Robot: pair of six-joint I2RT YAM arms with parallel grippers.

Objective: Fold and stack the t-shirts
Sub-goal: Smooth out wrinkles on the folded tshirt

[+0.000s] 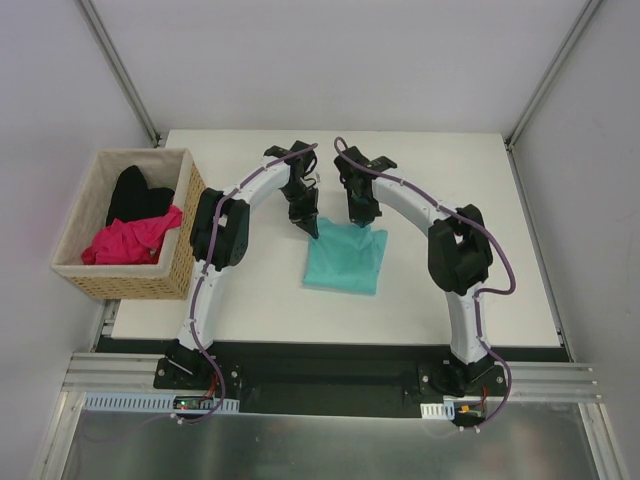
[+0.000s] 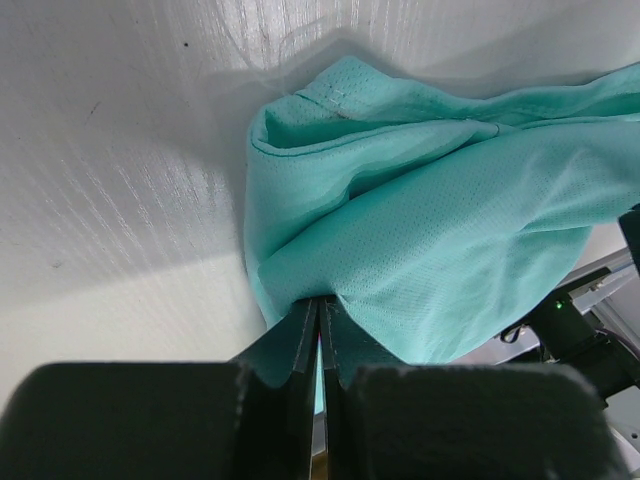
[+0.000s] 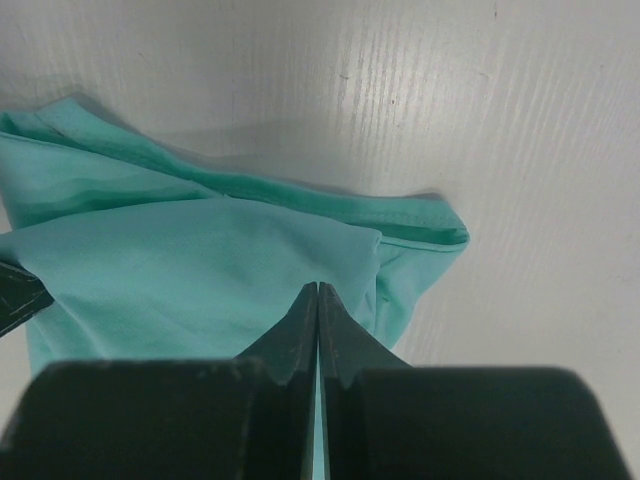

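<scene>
White bench (image 1: 300,160) between pale walls, top view. Teal t-shirt (image 1: 345,258) lies folded into a rough rectangle near the bench centre, between the 2 arms. Left fingers (image 1: 312,228) sit on its far left corner. Right fingers (image 1: 362,222) sit on its far edge, toward the right corner. Wicker basket (image 1: 135,285) stands at the left edge of the bench, lined with pale cloth. It holds 2 items: pink t-shirt (image 1: 130,243), crumpled at the near side, and black t-shirt (image 1: 135,195) behind it, the 2 touching. Both are well apart from the teal one.

Left wrist view: left fingers (image 2: 308,322) are pressed together with a strip of teal showing in the slit between them, so they pinch the teal t-shirt (image 2: 430,250) at its edge. The cloth bunches in soft folds ahead of the tips. 1 rolled fold with a stitched hem rests on the bench (image 2: 120,150).

Right wrist view: right fingers (image 3: 305,325) are closed the same way, teal visible between them, gripping the teal t-shirt (image 3: 180,270). A hemmed edge runs across ahead of the tips and ends in a rounded corner at the right. Bare bench (image 3: 500,120) lies beyond.
</scene>
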